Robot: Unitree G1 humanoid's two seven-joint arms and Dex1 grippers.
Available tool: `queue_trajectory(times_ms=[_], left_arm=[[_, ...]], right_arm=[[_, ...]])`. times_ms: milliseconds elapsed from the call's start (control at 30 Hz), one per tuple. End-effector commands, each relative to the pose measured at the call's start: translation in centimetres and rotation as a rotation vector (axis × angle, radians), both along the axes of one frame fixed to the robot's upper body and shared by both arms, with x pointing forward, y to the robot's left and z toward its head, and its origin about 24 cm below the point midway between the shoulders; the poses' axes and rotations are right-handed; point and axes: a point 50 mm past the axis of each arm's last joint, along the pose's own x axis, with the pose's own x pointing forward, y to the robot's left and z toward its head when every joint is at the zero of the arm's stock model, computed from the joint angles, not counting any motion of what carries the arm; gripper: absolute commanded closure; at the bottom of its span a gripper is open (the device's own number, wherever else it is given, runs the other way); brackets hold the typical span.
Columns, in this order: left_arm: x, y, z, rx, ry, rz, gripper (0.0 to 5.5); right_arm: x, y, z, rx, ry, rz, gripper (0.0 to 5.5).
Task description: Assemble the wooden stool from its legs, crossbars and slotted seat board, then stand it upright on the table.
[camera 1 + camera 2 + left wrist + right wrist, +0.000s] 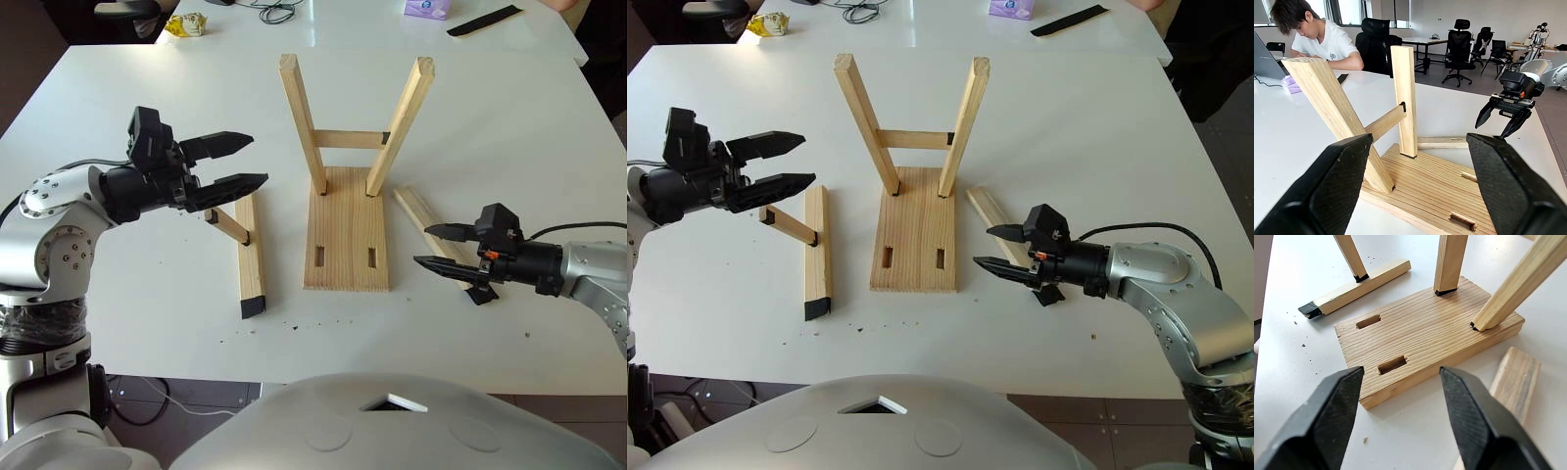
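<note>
The slotted seat board point(346, 240) lies flat mid-table with two legs point(304, 122) standing in its far slots, joined by a crossbar point(350, 139); its two near slots point(1392, 364) are bare. Left of the board a loose leg point(250, 253) lies flat with a short crossbar point(231, 226) sticking out of it. Another loose leg point(423, 213) lies right of the board. My left gripper point(235, 163) is open, held above the left leg's far end. My right gripper point(437, 247) is open, low over the right leg's near end, pointing at the board.
At the table's far edge lie a yellow crumpled wrapper point(187, 24), a purple packet point(427, 9), cables point(276, 12) and a black strip point(485, 22). Wood crumbs point(294, 324) dot the near side. A person point(1317, 36) sits at the far side.
</note>
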Motion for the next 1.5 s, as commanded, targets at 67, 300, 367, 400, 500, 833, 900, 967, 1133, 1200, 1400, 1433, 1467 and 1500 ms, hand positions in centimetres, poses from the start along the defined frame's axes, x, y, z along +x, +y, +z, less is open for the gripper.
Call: queue_trajectory(times_ms=[67, 300, 367, 400, 500, 833, 900, 967, 1133, 1200, 1400, 1433, 1467, 1500], left_arm=[[0.4, 0.9, 1.3, 0.025, -0.024, 0.022, 1.94], [0.5, 0.7, 1.8, 0.000, -0.022, -0.004, 1.94], [0.3, 0.2, 0.7, 0.001, 0.000, -0.012, 1.94], [0.2, 0.0, 0.0, 0.006, 0.016, -0.006, 1.94], [0.1, 1.1, -3.1, 0.018, 0.096, 0.066, 1.94], [0.0, 0.5, -6.6, -0.021, 0.144, 0.086, 1.94], [0.3, 0.3, -5.7, -0.040, 0.124, 0.076, 1.94], [0.5, 0.1, -4.9, -0.056, 0.112, 0.065, 1.94], [0.7, 0.4, -3.6, -0.058, 0.091, 0.056, 1.94], [0.9, 0.5, -3.1, -0.061, 0.083, 0.058, 1.94], [1.0, 0.2, -2.5, -0.071, 0.067, 0.042, 2.13], [0.9, 0.1, -2.4, -0.075, 0.068, 0.042, 2.31], [0.8, 0.0, -2.3, -0.084, 0.073, 0.032, 2.41], [0.8, 0.0, -2.2, -0.088, 0.074, 0.026, 2.65]], right_arm=[[0.2, -0.1, 0.5, -0.011, -0.022, 0.002, 2.65], [0.1, -0.1, 0.5, -0.009, -0.018, -0.001, 2.65], [0.1, -0.1, 0.4, -0.009, -0.013, 0.001, 2.65], [0.1, -0.1, 0.4, -0.010, -0.010, 0.003, 2.65], [0.1, -0.1, 0.2, -0.013, -0.001, 0.010, 2.65], [0.1, 0.2, 0.0, -0.006, -0.005, 0.007, 2.65], [0.2, 0.2, 0.0, -0.006, -0.008, 0.003, 2.65], [0.2, 0.3, 0.0, -0.004, -0.012, 0.003, 2.65], [0.2, 0.4, 0.0, 0.000, -0.020, 0.002, 2.65], [0.2, 0.5, 0.0, 0.000, -0.024, 0.000, 2.65], [0.2, 0.6, 0.1, -0.001, -0.029, 0.005, 2.65], [0.2, 0.5, 0.1, -0.002, -0.029, 0.006, 2.65], [0.2, 0.5, 0.1, -0.003, -0.028, 0.008, 2.65], [0.2, 0.5, 0.1, -0.004, -0.027, 0.008, 2.65]])
